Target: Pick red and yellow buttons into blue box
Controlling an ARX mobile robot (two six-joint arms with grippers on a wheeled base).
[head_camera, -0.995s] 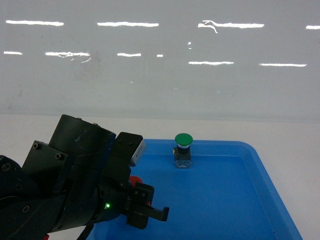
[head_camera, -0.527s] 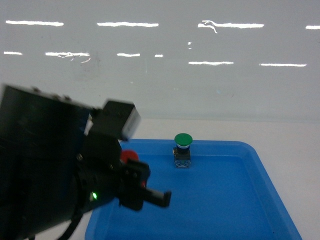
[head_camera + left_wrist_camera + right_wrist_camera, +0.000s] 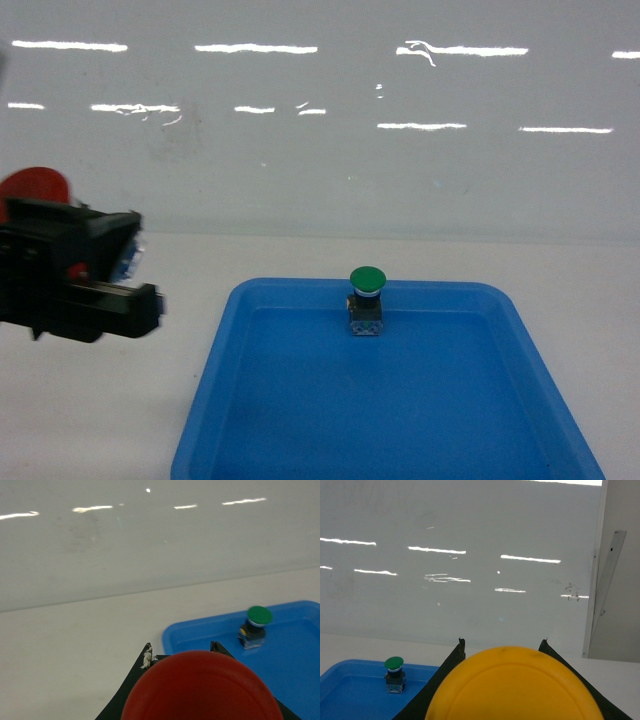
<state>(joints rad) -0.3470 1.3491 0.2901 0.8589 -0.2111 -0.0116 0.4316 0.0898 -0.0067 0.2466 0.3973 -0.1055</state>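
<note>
— Red cap (image 3: 202, 687) fills the left wrist view, gripped between the left pincer's (image 3: 95, 300) dark fingers (image 3: 146, 661); that pincer is clamped on the red button and held off the counter (image 3: 120, 420), left of the tray (image 3: 300, 440).

— And the yellow button (image 3: 515, 685)?

— Same story on the right wrist view: its cap sits between the right pincer's fingers (image 3: 454, 657), so I judge it clamped too. That arm does not show in the head view.

— Where's the blue box?

— Not in any view. Only the shallow tray shows, with the green button (image 3: 366, 300) standing near its far wall.

— What could go wrong?

— Mistaking the tray for the box, since both are blue. Also, each grip seems to be on the base under a wide cap; a fast swing could tip a button loose.
</note>
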